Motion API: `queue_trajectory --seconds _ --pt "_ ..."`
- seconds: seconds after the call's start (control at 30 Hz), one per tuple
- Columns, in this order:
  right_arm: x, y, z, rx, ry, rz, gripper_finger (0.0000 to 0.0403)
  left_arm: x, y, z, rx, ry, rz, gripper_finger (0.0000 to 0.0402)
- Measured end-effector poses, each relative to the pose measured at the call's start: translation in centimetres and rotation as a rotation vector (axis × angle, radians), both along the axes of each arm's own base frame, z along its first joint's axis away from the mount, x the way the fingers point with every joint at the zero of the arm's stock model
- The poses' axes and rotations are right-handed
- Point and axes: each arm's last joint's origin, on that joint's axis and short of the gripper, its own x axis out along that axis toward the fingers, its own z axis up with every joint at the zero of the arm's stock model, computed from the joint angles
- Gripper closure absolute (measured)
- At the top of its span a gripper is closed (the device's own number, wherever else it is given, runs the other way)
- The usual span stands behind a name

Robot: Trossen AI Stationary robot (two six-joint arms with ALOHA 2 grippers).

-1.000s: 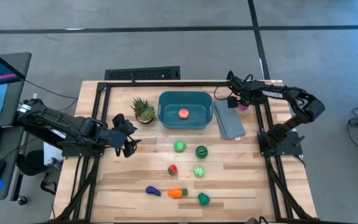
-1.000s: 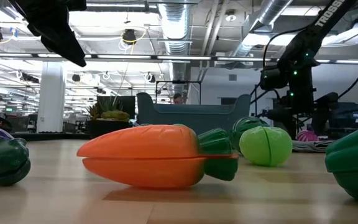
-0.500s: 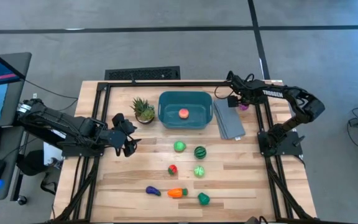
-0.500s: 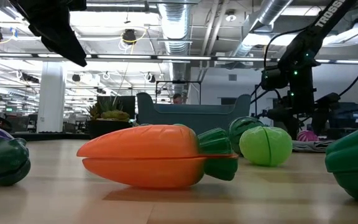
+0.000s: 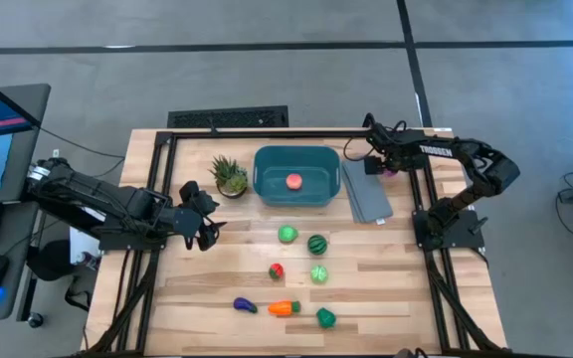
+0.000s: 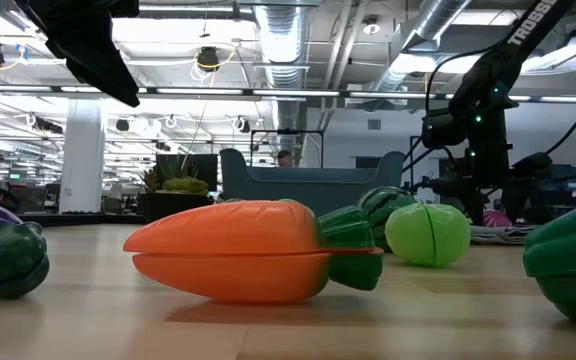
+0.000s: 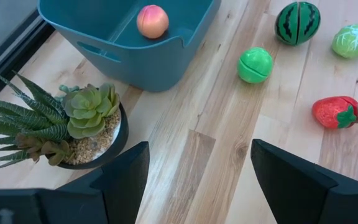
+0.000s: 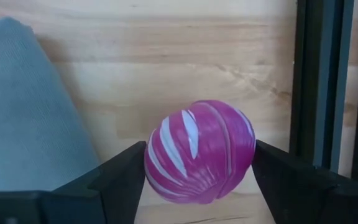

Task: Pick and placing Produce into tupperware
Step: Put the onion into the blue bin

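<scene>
The teal tupperware (image 5: 296, 150) stands at the table's far middle with a pink peach (image 5: 293, 181) inside. On the wood nearer lie a green ball (image 5: 286, 235), a watermelon (image 5: 317, 244), a strawberry (image 5: 277, 270), a pale green piece (image 5: 318, 273), an eggplant (image 5: 245, 305), a carrot (image 5: 284, 308) and a dark green piece (image 5: 325, 318). My right gripper (image 8: 199, 163) is at the far right, closing around a magenta piece (image 8: 199, 152). My left gripper (image 7: 197, 180) hangs open above the table's left side, near the potted plant (image 5: 230, 176). My right gripper has the magenta piece between its two fingers, one finger (image 8: 120, 180) at each of two opposite sides (image 8: 153, 165). The fingers come from above, pointing steeply down. The piece sits on the wood beside the grey slab.
A flat grey slab (image 5: 366, 194) lies between the tupperware and the magenta piece. A black frame rail (image 8: 319, 81) runs close along the magenta piece's other side. Black rails border the table on the left and right.
The watermelon has rolled a little toward the table's left, with nothing touching it. Both arms have stayed in place.
</scene>
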Motion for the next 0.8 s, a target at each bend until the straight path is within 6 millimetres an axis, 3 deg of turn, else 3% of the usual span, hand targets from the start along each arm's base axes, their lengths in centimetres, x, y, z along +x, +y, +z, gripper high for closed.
queue_trajectory --seconds 0.8 --pt "-0.01 -0.03 0.01 -0.008 0.004 -0.006 0.0121 0.0 0.0 0.0 -0.006 -0.003 0.005 0.013"
